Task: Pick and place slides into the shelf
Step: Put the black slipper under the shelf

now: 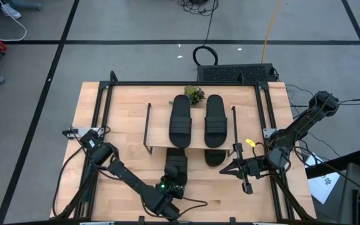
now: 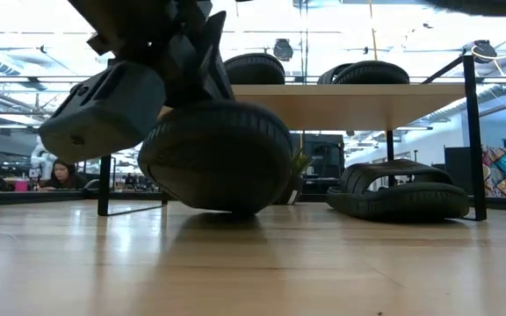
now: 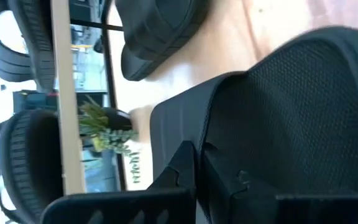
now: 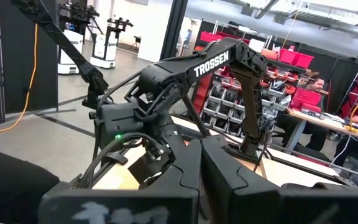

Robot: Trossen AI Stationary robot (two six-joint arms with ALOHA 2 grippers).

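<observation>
Grey floor (image 1: 136, 25) with black tape lines, cables lying around. Bright open workshop behind: red bins (image 4: 294, 78) on racks, a person (image 2: 60, 174) sitting at a desk, ceiling lights glaring.

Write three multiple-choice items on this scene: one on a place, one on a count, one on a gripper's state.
1. Where is the small green plant? A on the table behind the shelf, B on the floor, C in a gripper.
2. How many slides lie on the top board? A none, B two, C four.
3. The left gripper is: A open over bare table, B shut on a slide, C out of sight.

A: the plant sits just behind the board's far edge.
B: two slides lie side by side there.
B: its fingers clamp the slide before the shelf.
</observation>
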